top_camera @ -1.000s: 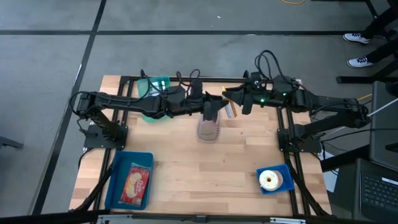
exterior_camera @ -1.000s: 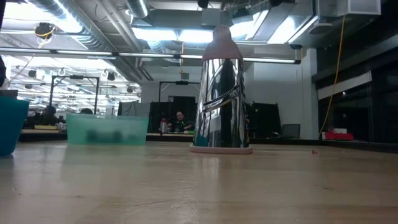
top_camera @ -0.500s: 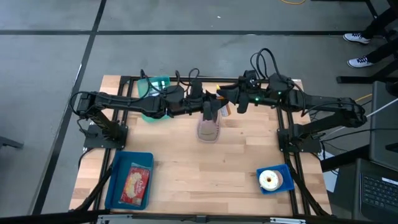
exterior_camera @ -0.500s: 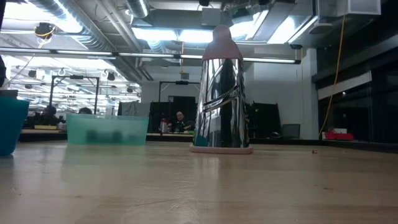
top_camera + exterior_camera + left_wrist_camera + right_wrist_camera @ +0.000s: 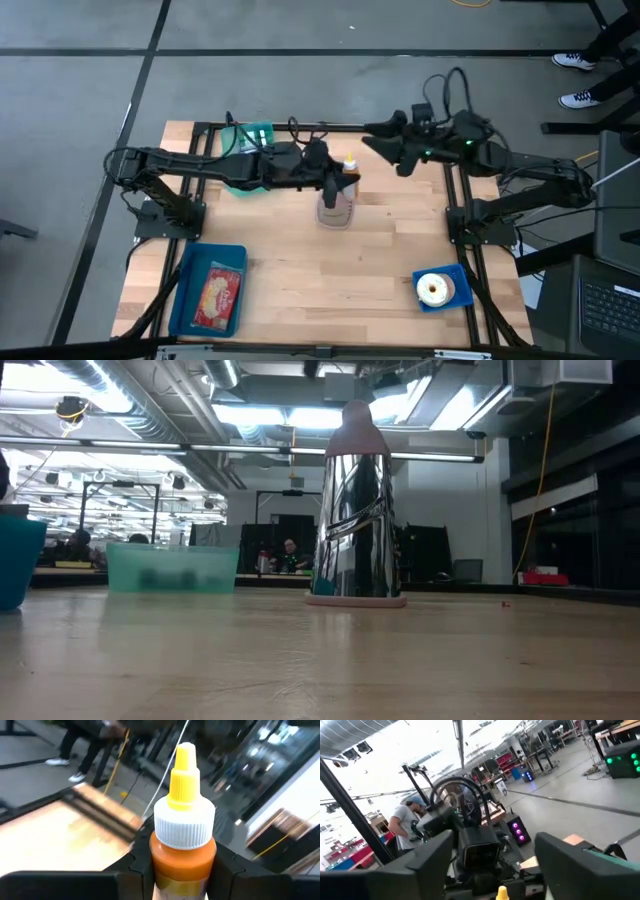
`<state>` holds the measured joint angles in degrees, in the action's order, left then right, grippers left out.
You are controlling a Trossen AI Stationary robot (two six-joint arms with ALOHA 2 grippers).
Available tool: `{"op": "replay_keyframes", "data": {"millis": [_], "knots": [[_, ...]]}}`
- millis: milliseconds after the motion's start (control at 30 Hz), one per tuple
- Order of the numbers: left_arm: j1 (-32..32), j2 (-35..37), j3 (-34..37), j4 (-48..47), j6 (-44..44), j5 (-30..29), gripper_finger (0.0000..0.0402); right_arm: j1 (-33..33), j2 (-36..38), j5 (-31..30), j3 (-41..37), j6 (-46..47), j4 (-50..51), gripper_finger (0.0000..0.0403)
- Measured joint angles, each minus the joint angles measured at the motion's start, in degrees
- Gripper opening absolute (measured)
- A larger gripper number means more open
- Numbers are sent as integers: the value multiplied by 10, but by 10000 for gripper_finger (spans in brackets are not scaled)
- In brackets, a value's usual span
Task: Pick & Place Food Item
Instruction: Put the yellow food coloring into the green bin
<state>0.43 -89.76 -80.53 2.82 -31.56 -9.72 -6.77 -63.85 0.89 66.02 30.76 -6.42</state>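
Left claw clamped on orange sauce bottle, yellow cap up, above metal cone. Right claw spread wide, empty, near bench rear edge.

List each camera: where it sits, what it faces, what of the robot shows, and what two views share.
High: overhead, straight down on table; both arms.
Low: table height, facing shaker; no robot.
Left wrist: on left arm; left gripper fingers hold bottle.
Right wrist: on right arm, facing left arm; open right gripper.
Shared: the bottle's yellow tip shows in both wrist views.
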Motion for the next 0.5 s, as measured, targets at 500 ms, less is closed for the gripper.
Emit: {"op": "replay_keyframes", "data": {"millis": [500], "knots": [[77,140,0,-598,62,-17,114,-21,80,9,0,-1,-5,280]]}}
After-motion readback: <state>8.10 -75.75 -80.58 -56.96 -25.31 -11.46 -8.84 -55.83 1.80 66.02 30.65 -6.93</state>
